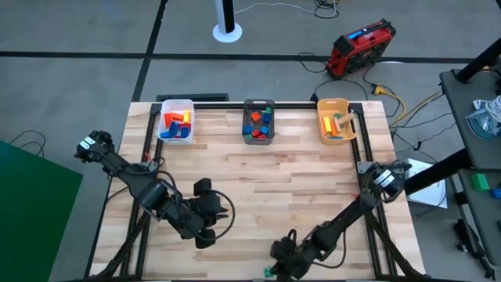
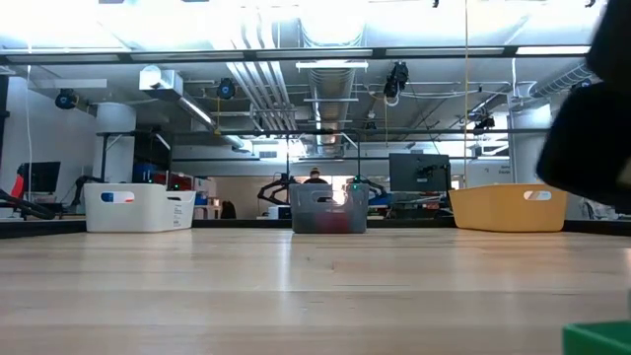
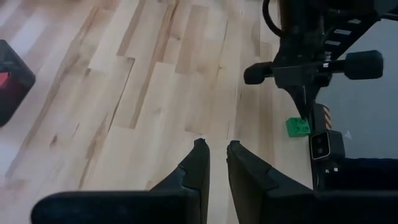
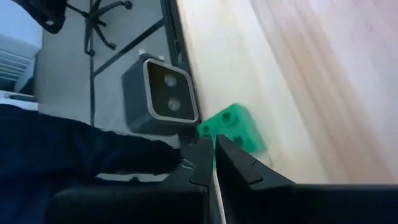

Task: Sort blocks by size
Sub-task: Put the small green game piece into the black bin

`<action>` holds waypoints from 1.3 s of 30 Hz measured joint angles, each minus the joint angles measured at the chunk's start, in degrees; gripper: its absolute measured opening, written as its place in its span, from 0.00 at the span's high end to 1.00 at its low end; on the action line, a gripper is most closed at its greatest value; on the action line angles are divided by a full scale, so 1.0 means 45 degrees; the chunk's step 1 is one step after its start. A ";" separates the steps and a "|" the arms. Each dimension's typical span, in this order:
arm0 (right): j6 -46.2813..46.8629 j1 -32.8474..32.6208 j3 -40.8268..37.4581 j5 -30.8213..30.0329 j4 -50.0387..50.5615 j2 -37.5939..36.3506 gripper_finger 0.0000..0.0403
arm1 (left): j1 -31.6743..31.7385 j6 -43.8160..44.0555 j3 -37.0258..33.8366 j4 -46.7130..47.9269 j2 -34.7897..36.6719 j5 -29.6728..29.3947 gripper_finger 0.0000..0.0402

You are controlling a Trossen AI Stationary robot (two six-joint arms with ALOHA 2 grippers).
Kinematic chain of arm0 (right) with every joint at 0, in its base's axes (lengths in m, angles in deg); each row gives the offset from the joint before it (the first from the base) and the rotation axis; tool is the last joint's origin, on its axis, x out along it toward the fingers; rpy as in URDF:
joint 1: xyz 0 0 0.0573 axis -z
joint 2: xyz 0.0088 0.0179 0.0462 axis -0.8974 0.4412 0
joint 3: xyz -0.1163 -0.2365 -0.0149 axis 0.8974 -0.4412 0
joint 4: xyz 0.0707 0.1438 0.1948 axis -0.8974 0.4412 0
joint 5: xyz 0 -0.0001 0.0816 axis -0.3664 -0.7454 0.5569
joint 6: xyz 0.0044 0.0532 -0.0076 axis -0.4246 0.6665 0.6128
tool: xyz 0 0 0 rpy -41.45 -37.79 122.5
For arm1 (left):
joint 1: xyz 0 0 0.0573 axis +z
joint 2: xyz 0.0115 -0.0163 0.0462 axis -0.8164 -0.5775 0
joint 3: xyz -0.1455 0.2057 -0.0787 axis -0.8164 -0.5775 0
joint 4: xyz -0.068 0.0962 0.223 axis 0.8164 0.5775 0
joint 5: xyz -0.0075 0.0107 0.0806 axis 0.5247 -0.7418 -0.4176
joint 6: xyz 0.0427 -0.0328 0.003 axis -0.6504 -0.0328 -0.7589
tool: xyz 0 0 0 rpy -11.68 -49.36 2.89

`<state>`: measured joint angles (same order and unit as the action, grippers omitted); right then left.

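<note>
Green block (image 4: 233,127) sits at the table's six-o'clock edge, just ahead of the right gripper (image 4: 213,149), whose fingers are nearly closed and empty; the left arm is farther.

Both arms are showing as matte black, built from slim tubular links between blocky joint housings. The left arm (image 1: 149,192) is carrying a thin black cable that is looping out in an arc beside its wrist, and a boxy joint with pale markings is sitting at its outer end. The right arm (image 1: 352,213) is wearing a grey-and-white patch on the joint near its base. The left gripper (image 3: 214,163) is showing two dark, wedge-shaped fingers tapering to narrow tips; the right gripper (image 4: 211,158) is showing the same black tapered fingers.
</note>
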<state>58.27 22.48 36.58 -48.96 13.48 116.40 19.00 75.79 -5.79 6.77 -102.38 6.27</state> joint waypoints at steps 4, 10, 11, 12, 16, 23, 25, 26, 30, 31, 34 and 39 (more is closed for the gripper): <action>-0.0367 0.0209 -0.0008 0.0029 -0.0221 0.0034 0.98 | 0.0002 -0.0231 -0.0002 -0.0009 0.0000 -0.0003 0.91; -0.0610 0.0282 -0.0008 0.0265 -0.0173 0.0034 0.98 | 0.0005 -0.0257 -0.0005 -0.0013 0.0000 -0.0112 0.91; -0.0606 0.0282 -0.0008 0.0392 -0.0173 0.0034 0.98 | 0.0005 -0.0257 -0.0005 -0.0009 -0.0005 -0.0107 0.91; -0.0595 0.0276 -0.0008 0.0462 -0.0173 0.0049 0.98 | 0.0001 -0.0252 -0.0005 -0.0011 -0.0003 -0.0109 0.91; -0.0576 0.0197 -0.0008 0.0507 -0.0132 0.0053 0.98 | 0.0005 -0.0252 -0.0010 -0.0013 -0.0005 -0.0112 0.91; -0.0779 0.0238 -0.0008 0.0442 -0.0076 0.0053 0.98 | 0.0005 -0.0252 -0.0015 -0.0009 -0.0005 -0.0126 0.91; -0.0827 0.0239 -0.0008 0.0445 -0.0066 0.0058 0.98 | 0.0005 -0.0252 -0.0015 -0.0004 -0.0005 -0.0131 0.91; -0.0899 0.0235 -0.0008 0.0442 -0.0062 0.0058 0.98 | 0.0005 -0.0252 -0.0015 -0.0004 -0.0005 -0.0131 0.91; -0.1020 0.0234 -0.0008 0.0440 0.0016 0.0058 0.98 | 0.0005 -0.0252 -0.0015 0.0006 -0.0005 -0.0131 0.91; -0.1068 0.0234 -0.0008 0.0442 0.0017 0.0058 0.98 | 0.0005 -0.0252 -0.0015 0.0011 -0.0005 -0.0131 0.91; -0.1274 0.0230 -0.0008 0.0245 0.0179 0.0058 0.98 | 0.0005 -0.0252 -0.0015 0.0016 -0.0005 -0.0136 0.91; -0.1452 0.0224 -0.0022 0.0063 0.0278 0.0068 0.98 | 0.0005 -0.0252 -0.0015 0.0036 -0.0010 -0.0136 0.91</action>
<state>51.73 23.48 36.48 -48.68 14.73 116.71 19.02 74.66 -5.85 6.93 -102.42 5.66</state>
